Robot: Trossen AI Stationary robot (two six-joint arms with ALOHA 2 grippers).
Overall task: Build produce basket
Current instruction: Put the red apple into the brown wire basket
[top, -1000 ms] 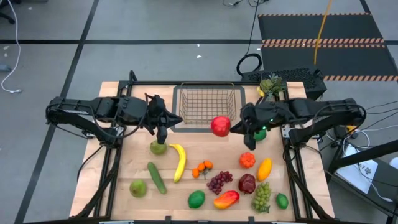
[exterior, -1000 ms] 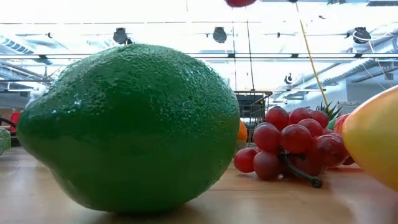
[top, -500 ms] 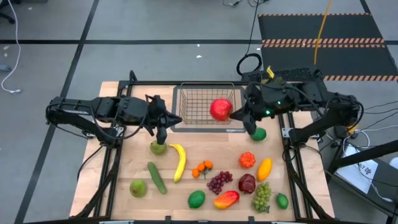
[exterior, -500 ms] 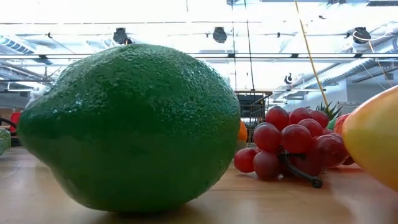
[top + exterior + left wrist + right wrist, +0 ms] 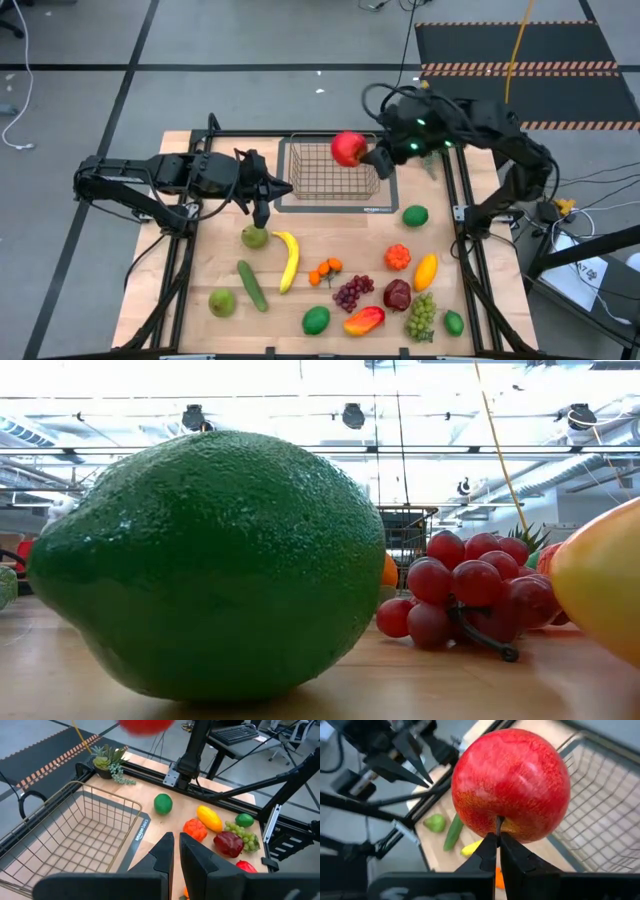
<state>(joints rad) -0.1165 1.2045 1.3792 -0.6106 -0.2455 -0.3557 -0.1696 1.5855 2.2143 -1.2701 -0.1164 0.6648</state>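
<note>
Apple (image 5: 348, 149) pinched by its stem in right gripper (image 5: 372, 160), fingers clenched on stem, fruit hanging above basket (image 5: 300, 190), toward its 1 o'clock corner, poised for drop inside. Basket empty, at table's 12 o'clock edge. Left gripper (image 5: 262, 212) clenched on nothing, hovering over pear (image 5: 254, 237) at basket's 8 o'clock. Remaining produce spread toward 6 o'clock.

A red apple (image 5: 348, 148), flushed yellow-orange near its stem, is seen above the brownish wire basket (image 5: 331, 170). On the pale wood bench (image 5: 300, 310), a yellow banana (image 5: 290, 259), a dark green cucumber (image 5: 252, 285), purple grapes (image 5: 352, 293) and pale green grapes (image 5: 421, 316) are shown. A bright orange, ribbed fruit (image 5: 398, 257) and a green lime (image 5: 415, 215) are visible. Both arms are black.
</note>
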